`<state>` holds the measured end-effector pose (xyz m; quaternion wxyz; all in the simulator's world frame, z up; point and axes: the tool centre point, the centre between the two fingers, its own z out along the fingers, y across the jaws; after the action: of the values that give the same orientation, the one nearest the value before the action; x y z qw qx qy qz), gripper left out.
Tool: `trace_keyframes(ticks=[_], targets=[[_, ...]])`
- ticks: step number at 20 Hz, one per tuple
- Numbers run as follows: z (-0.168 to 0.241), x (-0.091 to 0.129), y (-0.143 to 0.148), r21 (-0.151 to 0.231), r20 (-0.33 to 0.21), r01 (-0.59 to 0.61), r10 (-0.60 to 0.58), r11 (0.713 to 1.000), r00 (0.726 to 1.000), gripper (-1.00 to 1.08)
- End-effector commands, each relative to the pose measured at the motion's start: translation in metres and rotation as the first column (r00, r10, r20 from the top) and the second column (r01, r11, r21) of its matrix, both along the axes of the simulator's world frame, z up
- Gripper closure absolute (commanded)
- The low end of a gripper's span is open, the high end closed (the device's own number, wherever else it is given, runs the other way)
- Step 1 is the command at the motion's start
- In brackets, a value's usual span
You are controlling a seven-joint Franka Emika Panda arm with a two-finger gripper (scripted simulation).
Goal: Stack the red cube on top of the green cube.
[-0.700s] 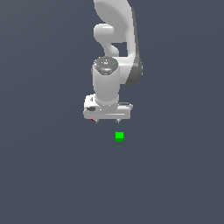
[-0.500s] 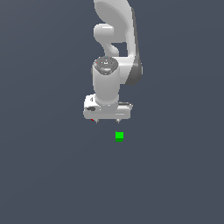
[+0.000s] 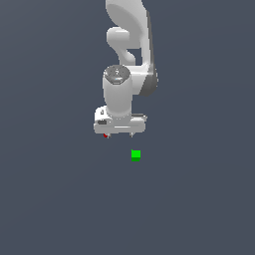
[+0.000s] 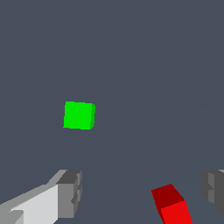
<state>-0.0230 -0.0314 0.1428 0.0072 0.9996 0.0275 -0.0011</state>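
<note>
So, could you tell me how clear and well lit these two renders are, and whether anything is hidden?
Exterior view: flat, even light, no glare; the gripper hides all but a sliver of the red cube; the green cube is sharp. Wrist view: crisp, both cubes shaded on their sides, no distinct cast shadows.

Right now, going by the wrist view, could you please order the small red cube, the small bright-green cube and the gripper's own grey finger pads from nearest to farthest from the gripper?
1. Grey finger pads: part of the white gripper itself, standing apart.
2. Small red cube: on the floor between the fingers, nearer one pad, touching neither.
3. Small bright-green cube: outside the fingers, clearly farther off.
</note>
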Motion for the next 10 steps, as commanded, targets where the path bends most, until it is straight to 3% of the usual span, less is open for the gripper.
trace_keyframes(ticks=[1, 10], targets=[[-0.006, -0.01, -0.005, 0.001, 0.0, -0.025, 0.025, 1.0, 1.0, -0.92], [-0.035, -0.059, -0.037, 0.007, 0.0, -0.153, 0.153, 0.988, 0.988, -0.92]])
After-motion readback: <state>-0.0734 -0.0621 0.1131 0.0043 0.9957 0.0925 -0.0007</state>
